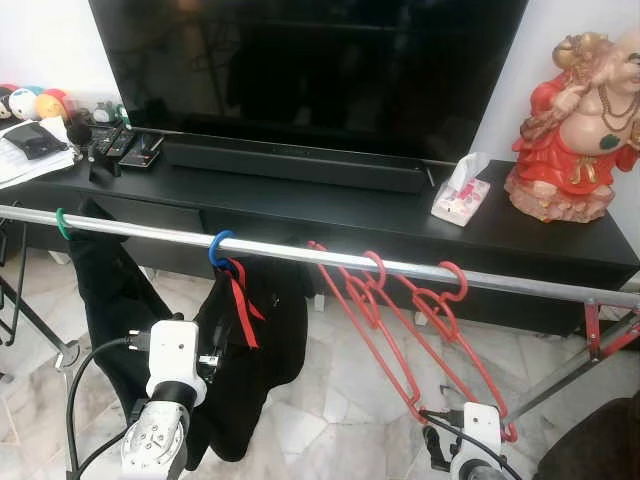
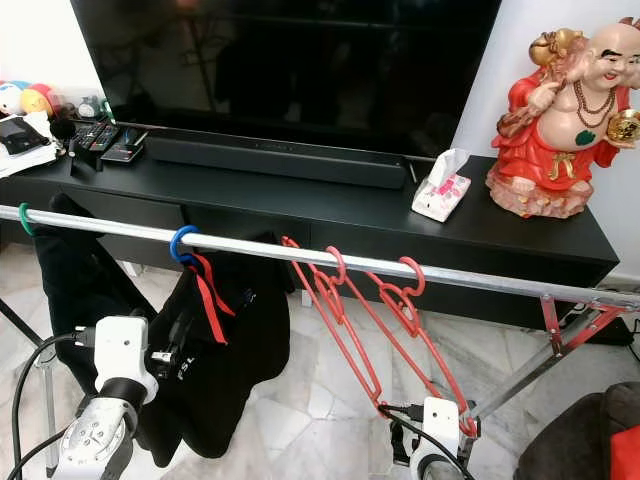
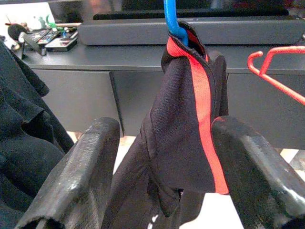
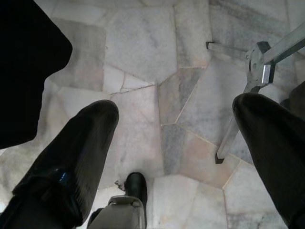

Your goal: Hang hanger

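Observation:
A silver rail (image 1: 300, 254) runs across in front of me. A blue hanger's hook (image 1: 218, 248) sits on it, carrying a black garment with a red stripe (image 3: 200, 95). My left gripper (image 3: 164, 143) is open just below the rail, and the garment's collar hangs between its fingers (image 3: 81, 167). Two bare red hangers (image 1: 385, 300) hang on the rail to the right. A green hook (image 1: 62, 222) at the far left holds another black garment (image 1: 110, 290). My right gripper (image 4: 176, 109) hangs low and open over the floor, holding nothing.
Behind the rail stands a black TV console (image 1: 330, 205) with a TV (image 1: 310, 60), soundbar (image 1: 295, 160), tissue box (image 1: 460, 198), red statue (image 1: 580, 130) and remotes (image 1: 120, 145). The rack's folding leg (image 4: 248, 90) stands on the marble floor (image 4: 143, 71) at right.

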Motion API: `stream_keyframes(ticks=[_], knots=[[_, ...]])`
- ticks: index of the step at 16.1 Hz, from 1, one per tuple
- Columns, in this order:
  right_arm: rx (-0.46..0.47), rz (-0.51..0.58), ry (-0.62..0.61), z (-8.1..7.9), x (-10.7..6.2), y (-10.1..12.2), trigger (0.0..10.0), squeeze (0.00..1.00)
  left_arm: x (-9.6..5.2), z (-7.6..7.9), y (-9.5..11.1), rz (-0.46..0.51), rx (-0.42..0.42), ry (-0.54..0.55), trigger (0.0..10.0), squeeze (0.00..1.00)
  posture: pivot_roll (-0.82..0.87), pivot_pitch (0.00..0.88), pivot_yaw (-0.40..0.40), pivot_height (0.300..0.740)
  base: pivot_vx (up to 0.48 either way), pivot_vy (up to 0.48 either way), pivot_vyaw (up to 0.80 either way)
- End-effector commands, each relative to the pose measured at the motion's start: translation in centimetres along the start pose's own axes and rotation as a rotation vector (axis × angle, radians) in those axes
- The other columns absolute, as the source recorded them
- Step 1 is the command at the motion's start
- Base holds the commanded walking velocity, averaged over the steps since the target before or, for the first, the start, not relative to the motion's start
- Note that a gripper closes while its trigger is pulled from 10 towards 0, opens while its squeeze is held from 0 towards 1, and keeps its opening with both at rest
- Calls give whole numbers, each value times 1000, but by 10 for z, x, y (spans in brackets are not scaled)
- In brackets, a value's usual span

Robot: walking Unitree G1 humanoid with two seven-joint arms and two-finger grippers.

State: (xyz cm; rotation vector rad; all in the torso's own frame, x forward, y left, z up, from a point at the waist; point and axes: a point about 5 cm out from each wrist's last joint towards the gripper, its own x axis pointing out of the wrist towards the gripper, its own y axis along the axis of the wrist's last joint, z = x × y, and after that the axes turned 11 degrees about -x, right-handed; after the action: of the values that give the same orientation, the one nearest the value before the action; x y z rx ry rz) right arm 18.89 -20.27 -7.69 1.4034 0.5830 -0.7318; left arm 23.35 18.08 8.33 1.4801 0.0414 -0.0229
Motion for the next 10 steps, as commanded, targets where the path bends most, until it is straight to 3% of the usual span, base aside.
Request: stream_keyframes(ticks=[1,6,7,10], knots=[[14,-29,6,-1,0,-4,10000,0,2,2,2,11,-11,1,10000,0,-41,0,-48,740,0,0,0],[-40,-140,2,0,0,-11,10000,0,5,5,0,0,-10,-2,10000,0,-49,0,-42,740,0,0,0],[-118,-203,-1,1,0,-14,10000,0,5,5,-1,-5,-7,-2,10000,0,-50,0,-41,740,0,0,0],[-91,-291,-64,4,-2,-19,10000,0,6,5,-1,-9,-4,0,10000,0,-48,0,-39,740,0,0,0]])
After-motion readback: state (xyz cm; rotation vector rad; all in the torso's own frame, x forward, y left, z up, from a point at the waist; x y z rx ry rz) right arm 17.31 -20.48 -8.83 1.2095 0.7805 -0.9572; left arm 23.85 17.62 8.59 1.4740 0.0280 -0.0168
